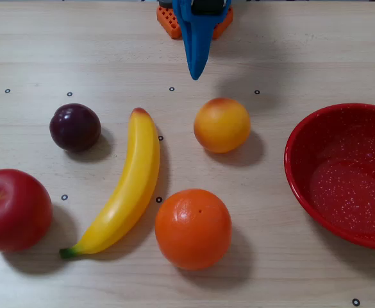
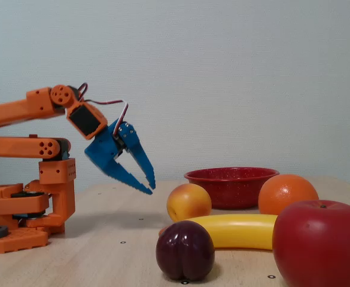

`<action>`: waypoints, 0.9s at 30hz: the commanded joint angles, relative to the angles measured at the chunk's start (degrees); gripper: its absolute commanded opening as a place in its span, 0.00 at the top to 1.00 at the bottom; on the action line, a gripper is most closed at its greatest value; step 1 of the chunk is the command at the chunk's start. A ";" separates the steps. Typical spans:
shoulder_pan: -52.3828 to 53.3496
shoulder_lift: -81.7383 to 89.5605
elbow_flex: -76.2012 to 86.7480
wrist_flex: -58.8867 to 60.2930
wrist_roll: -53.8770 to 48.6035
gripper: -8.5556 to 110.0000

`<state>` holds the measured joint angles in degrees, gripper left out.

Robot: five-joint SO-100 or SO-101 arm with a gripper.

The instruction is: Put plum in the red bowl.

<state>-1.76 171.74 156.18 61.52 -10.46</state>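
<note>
The plum (image 1: pixel 75 127) is small, round and dark purple. It sits on the wooden table at the left of the overhead view and at the front in the fixed view (image 2: pixel 185 250). The red bowl (image 1: pixel 302 138) stands empty at the right edge of the overhead view, and at the back in the fixed view (image 2: pixel 231 179). My blue gripper (image 1: pixel 195 76) hangs in the air near the arm's base, pointing down at the table, far from the plum. In the fixed view the gripper (image 2: pixel 151 188) has its tips together and holds nothing.
A peach (image 1: pixel 222 124) lies just below the gripper in the overhead view. A banana (image 1: pixel 129 186) lies right of the plum, an apple (image 1: pixel 13 210) below the plum, and an orange (image 1: pixel 193 228) at the bottom centre. The orange arm base (image 2: pixel 19 209) stands at the fixed view's left.
</note>
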 commanded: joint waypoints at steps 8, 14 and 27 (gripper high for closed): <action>5.62 -11.16 -17.67 1.85 -5.19 0.93; 10.02 -20.30 -27.33 4.31 -5.19 0.93; 20.92 -37.35 -44.12 6.68 -5.63 0.93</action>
<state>17.49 134.74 119.27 67.68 -15.12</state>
